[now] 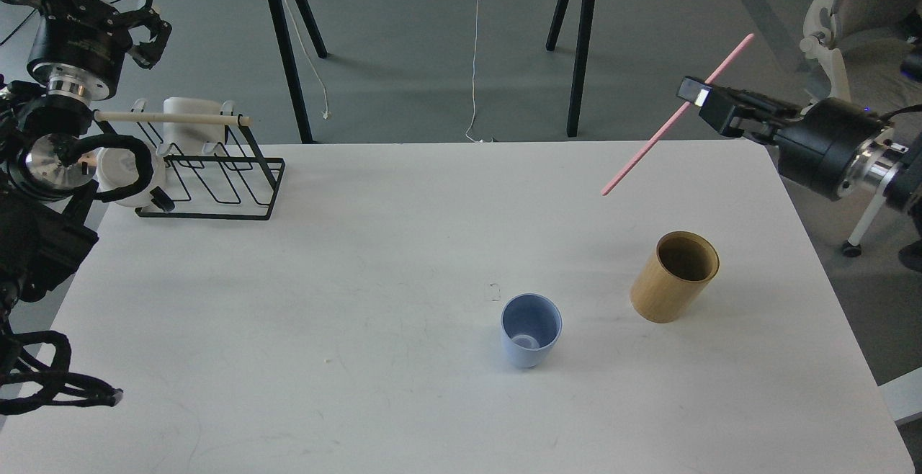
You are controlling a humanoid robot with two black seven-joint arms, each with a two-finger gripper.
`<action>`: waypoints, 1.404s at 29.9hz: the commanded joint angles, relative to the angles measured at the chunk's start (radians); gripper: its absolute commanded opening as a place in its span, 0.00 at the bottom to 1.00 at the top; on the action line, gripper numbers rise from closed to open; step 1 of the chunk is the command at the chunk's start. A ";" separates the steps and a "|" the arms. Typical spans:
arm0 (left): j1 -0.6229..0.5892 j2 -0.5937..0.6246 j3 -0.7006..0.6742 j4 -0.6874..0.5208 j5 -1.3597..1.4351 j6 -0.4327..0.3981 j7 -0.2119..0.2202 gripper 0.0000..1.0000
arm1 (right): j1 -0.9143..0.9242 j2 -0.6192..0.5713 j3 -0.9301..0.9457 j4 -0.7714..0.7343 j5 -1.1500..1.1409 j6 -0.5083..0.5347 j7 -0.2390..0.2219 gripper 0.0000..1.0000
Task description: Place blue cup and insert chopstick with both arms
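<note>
No words or labels can be read on anything here.

The right claw (697, 94) hangs in the air over the far right side of the tabletop (360, 279). It is clenched on the chopstick (677, 115), a long thin pink stick. The claw pinches the stick a little above its middle. The stick is tilted, with its top end up and to the right and its low end down and to the left. The low end hangs above the tabletop and touches nothing.

The blue cup (531, 331) stands upright on the tabletop, mouth up, near the front and a bit right of the middle. It is well below the right claw and off to its left, well apart from the stick. A tan cup (674, 276) stands just to the right of the blue cup and a bit farther back, closer to the claw.

The left claw (148, 33) is up at the far left corner, above a black rack (216, 179) with a cream rod (173, 118). It holds nothing, and its fingers look spread.

The middle and the near left of the tabletop are bare, so there is lots of room around the blue cup. The tan cup sits near the right edge.
</note>
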 commanded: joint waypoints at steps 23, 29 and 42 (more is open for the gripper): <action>0.008 0.005 0.000 0.000 0.000 0.000 -0.001 1.00 | -0.010 0.236 -0.282 -0.015 -0.163 0.006 -0.013 0.15; 0.009 0.009 0.000 0.002 0.000 0.000 -0.001 1.00 | -0.010 0.230 -0.315 -0.022 -0.160 0.006 -0.013 0.41; 0.011 0.011 -0.002 0.002 0.000 0.000 -0.001 1.00 | -0.010 0.199 -0.172 -0.013 -0.121 0.000 0.001 0.93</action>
